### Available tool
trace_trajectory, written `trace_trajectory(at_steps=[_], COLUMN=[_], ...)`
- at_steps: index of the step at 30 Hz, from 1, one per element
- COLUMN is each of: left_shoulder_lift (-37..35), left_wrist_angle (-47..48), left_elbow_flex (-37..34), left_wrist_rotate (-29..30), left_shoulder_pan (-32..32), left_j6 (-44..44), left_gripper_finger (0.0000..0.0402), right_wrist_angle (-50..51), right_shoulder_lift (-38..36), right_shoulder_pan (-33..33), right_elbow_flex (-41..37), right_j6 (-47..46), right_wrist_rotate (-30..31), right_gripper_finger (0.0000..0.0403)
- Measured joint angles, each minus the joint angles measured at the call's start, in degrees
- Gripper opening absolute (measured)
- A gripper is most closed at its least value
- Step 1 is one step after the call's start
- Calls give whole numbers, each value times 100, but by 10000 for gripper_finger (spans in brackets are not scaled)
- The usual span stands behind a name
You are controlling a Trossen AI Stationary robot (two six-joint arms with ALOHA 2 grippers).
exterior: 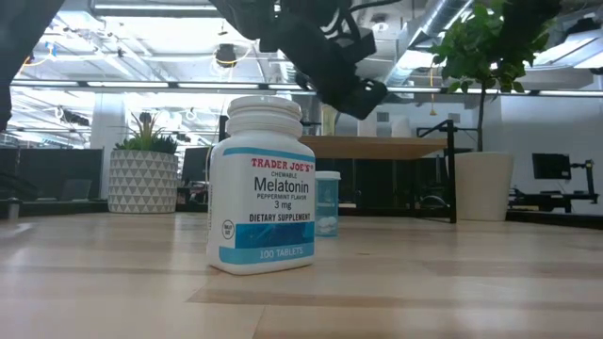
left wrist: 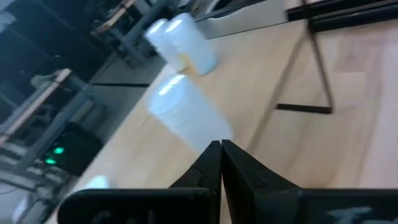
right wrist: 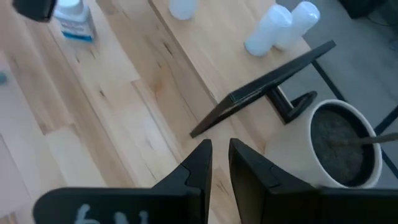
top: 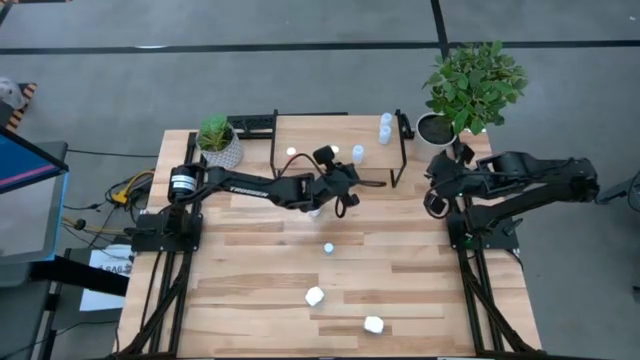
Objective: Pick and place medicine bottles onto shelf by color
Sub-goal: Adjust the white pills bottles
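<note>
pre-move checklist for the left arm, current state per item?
1. Left gripper shut: ok, fingers meet.
2. Bottle held in it: not ok, nothing between the fingers.
3. White bottle ahead standing clear: ok.
4. Shelf has free room: ok, bare wood between its bottles.
5. Right gripper out of the way: ok, it waits by the white plant pot.
6. Melatonin bottle upright: ok.

Overhead down on table (top: 260, 290), low level, two wrist close-ups
</note>
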State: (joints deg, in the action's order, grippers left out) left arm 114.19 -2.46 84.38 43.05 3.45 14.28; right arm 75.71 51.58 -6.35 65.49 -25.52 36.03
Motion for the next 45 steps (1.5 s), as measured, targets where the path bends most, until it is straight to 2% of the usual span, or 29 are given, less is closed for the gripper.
trace_trajectory(at_steps=[8,14,19,23,28,38,42,45], left_shoulder_lift=[0,0,0,0,24,26,-212,-612], left_wrist_angle=[26,16,-35,-175,-386,-795,-230,717], left_elbow_flex=[2,2,2,2,0,0,-7,2], left_wrist_rotate=[47,-343,-433,-921,-1094,-2148,-2328,-2352], left_shoulder_pan=[153,304,370,439,486,485,253,45], left_j6=[35,45,24,21,162,475,699,776], left_gripper_finger=[0,0,0,0,0,0,0,0], right_wrist_angle=[21,20,19,19,16,-223,-381,-648], right_shoulder_lift=[-43,-41,-41,-41,-41,-28,20,24], right_shoulder_pan=[0,0,0,0,0,0,-2,-69], right_elbow_flex=[2,2,2,2,0,0,0,-159], right_j6=[0,0,0,-1,-2,-3,-4,-3], right_wrist_rotate=[0,0,0,0,0,-10,-202,-238], right_gripper_finger=[75,75,75,75,75,75,75,75])
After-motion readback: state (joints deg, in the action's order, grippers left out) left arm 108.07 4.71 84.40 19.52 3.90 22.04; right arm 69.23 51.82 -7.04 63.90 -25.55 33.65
